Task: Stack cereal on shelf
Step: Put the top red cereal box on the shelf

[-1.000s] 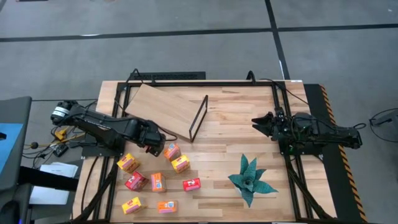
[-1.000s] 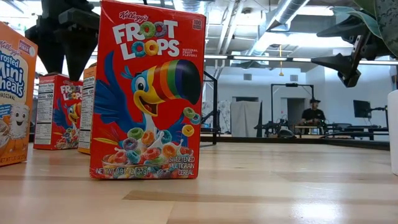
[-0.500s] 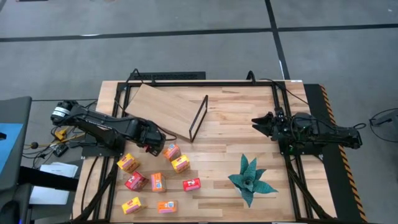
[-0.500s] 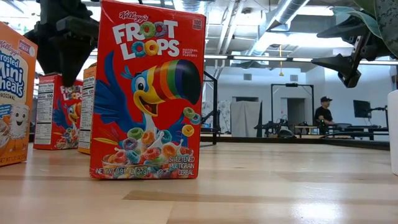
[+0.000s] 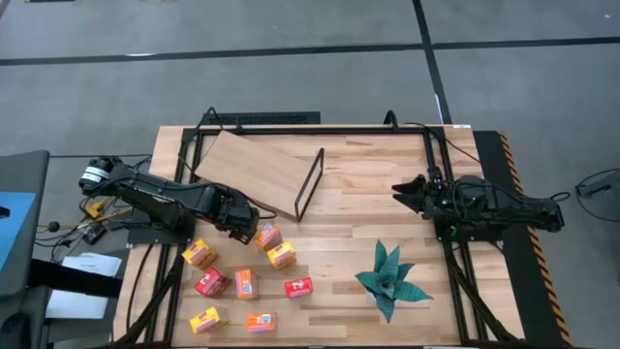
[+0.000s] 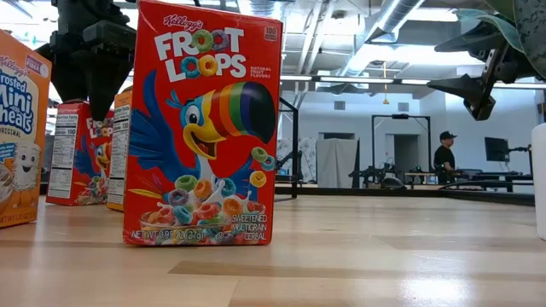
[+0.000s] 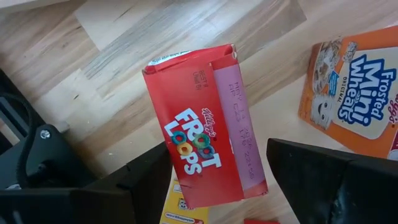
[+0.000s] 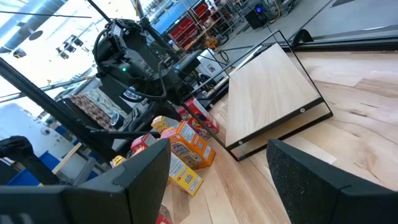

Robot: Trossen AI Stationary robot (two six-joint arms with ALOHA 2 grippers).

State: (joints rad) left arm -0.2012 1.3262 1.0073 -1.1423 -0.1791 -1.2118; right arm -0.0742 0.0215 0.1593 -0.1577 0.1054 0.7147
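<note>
A red Froot Loops cereal box [image 7: 202,124] stands upright on the table's left half, also seen in the high view [image 5: 268,236] and the low view [image 6: 78,153]. My left gripper [image 5: 258,232] points down over it, part open around its top end. Several other cereal boxes stand around it, among them an orange one [image 5: 282,255]. The shelf [image 5: 254,167], a light wooden board with a black frame [image 5: 310,182] at one end, lies at the far left. My right gripper [image 5: 397,191] waits open and level at the table's right side. My left gripper has the red box between its two fingers, not yet pinched, near one end of the top [image 7: 239,180]. One finger [image 7: 146,180] lies beside each broad face. The fingers come from above, pointing down, across the box's thin side. The box stays upright with its bottom on the table [image 6: 77,201].
A green artificial plant [image 5: 390,279] stands on the near right. A large-looking Froot Loops box [image 6: 205,128] stands close in front of the low camera. Black frame rails [image 5: 436,174] run along the table's sides. Bare wood lies between the shelf and my right gripper.
My left gripper's fingers have drawn in partway around the red box's top. The box stands where it was.
</note>
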